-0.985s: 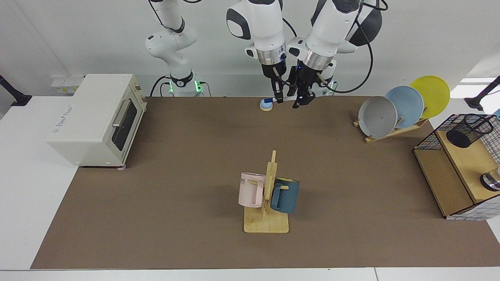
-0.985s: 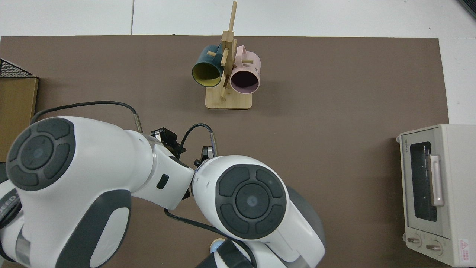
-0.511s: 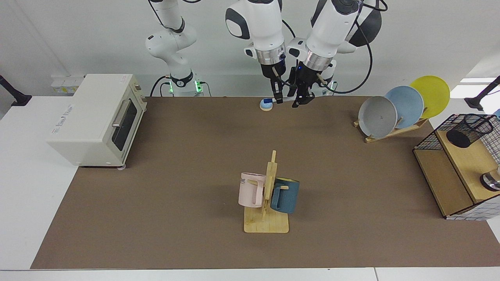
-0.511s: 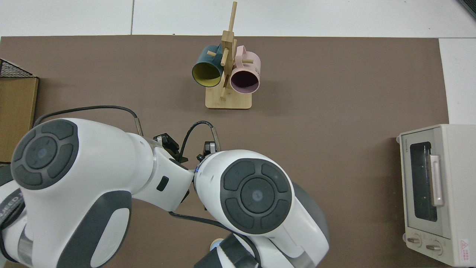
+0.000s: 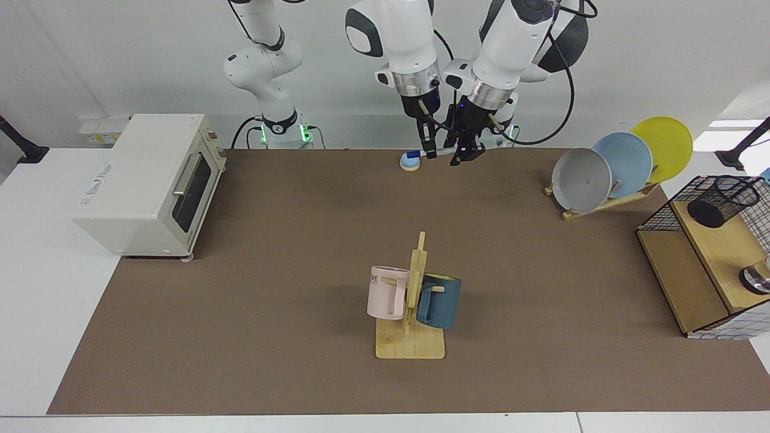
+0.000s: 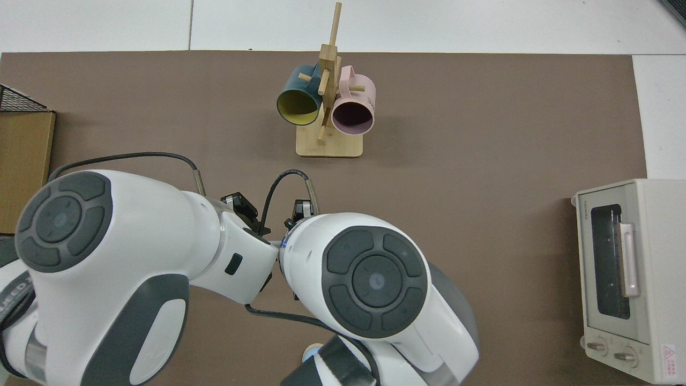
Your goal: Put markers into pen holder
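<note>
At table's far edge, both hands (image 5: 430,148) (image 5: 464,154) on marker (image 5: 442,153), level.

Black letters "ME" show on the side of the pink mug (image 5: 387,292) hanging from the wooden mug tree (image 5: 414,307). Small brand lettering on the toaster oven (image 6: 627,279) front, beside its window, appears to read "TOSHIBA" in the top view. Its side lettering is too small to read.
</note>
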Robot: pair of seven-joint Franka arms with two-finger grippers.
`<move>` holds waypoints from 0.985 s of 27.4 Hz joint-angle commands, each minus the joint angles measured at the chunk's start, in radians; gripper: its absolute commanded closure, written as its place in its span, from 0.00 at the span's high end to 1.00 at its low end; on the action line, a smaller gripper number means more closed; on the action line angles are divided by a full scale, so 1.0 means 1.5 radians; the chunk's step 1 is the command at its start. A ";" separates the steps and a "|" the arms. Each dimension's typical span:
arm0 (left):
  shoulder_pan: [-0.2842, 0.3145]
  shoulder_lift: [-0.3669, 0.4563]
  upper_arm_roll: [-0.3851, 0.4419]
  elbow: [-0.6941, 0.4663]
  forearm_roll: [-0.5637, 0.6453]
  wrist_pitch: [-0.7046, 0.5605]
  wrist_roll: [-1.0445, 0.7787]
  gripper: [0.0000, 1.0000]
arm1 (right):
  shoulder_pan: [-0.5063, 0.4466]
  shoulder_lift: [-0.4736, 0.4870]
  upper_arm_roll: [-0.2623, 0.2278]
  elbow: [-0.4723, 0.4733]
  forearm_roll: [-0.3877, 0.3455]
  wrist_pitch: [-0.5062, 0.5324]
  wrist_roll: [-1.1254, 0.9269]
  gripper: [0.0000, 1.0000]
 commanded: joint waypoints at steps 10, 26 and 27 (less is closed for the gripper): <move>-0.007 -0.017 0.016 -0.011 -0.005 0.009 0.001 0.41 | -0.007 0.010 0.006 -0.002 -0.013 0.020 0.009 0.00; -0.006 -0.017 0.016 -0.009 -0.004 0.003 0.012 0.00 | -0.007 0.010 0.006 -0.002 -0.013 0.020 0.006 0.00; -0.006 -0.017 0.016 -0.009 -0.004 0.003 0.012 0.00 | -0.007 0.010 0.006 -0.002 -0.013 0.020 0.006 0.00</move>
